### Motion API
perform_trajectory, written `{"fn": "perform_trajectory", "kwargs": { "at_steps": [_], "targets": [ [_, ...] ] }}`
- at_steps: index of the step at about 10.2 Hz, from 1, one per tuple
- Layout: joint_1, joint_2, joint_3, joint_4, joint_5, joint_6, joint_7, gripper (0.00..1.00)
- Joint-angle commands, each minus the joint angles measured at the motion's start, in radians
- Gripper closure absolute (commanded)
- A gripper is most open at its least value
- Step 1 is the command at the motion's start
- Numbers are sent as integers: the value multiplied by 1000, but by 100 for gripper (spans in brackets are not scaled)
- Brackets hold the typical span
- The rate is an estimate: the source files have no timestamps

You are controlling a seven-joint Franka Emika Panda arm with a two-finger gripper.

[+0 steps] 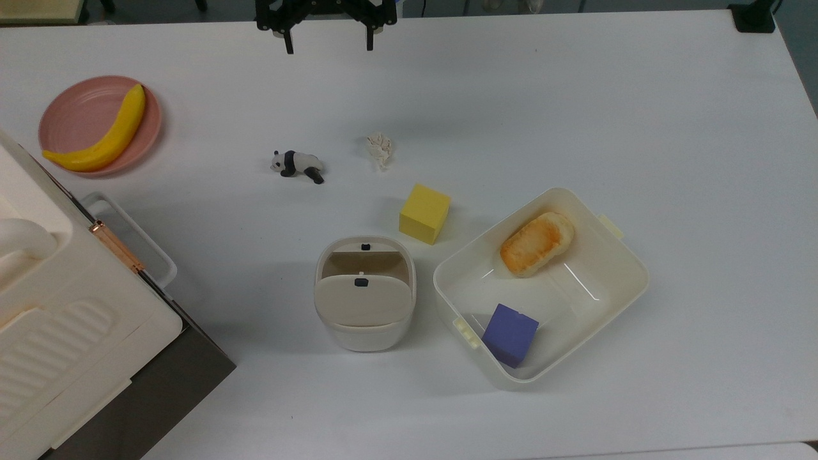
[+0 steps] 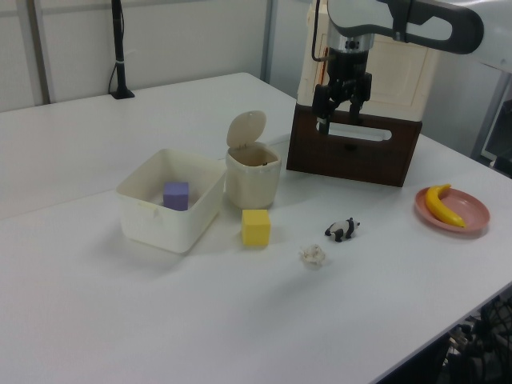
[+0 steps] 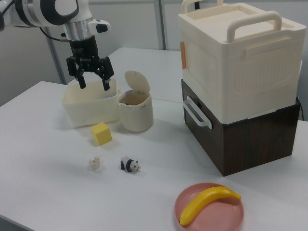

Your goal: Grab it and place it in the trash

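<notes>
The gripper (image 1: 327,38) hangs above the desk (image 1: 575,96) near its far edge in the top view, fingers (image 3: 82,82) spread apart and holding nothing. The paper wad (image 1: 380,149) lies on the bare desk well below it, between the panda figurine (image 1: 297,165) and the yellow cube (image 1: 425,213). The trash bin (image 1: 365,292) stands beyond the cube, flap tipped open, just beside the tub (image 1: 613,255).
</notes>
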Motion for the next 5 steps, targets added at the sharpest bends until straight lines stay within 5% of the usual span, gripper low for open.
{"fn": "perform_trajectory", "kwargs": {
  "at_steps": [1, 5],
  "targets": [
    [-5, -23, -7, -21, -1, 11, -7, 0],
    [-10, -23, -5, -21, 1, 8, -4, 0]
  ]
}}
